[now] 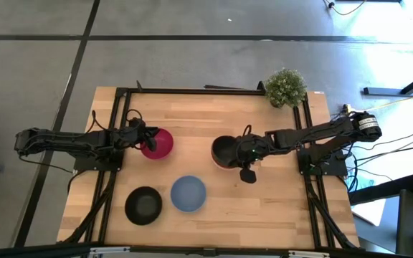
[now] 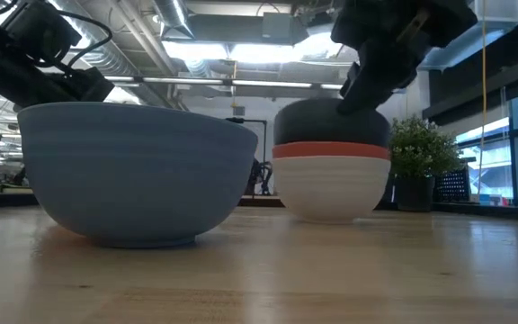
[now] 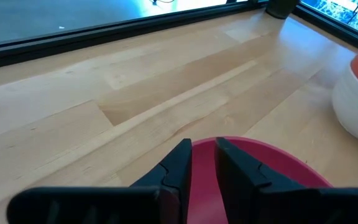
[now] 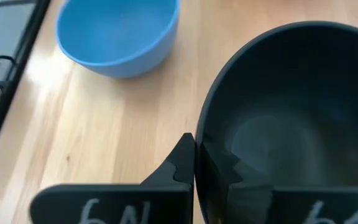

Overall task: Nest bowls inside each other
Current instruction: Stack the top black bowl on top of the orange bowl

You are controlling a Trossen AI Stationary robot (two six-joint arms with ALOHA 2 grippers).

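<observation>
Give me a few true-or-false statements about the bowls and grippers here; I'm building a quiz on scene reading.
1. The right gripper is shut on the rim of a black bowl that sits on top of a stack. True.
2. That stack has a blue bowl at the bottom. False: the low view shows a white bowl at the bottom and a red bowl above it.
3. The left gripper is part open over the pink bowl. True.
4. The blue bowl holds another bowl. False: it stands alone, with nothing in it.
5. A second black bowl stands beside the blue one. True.
</observation>
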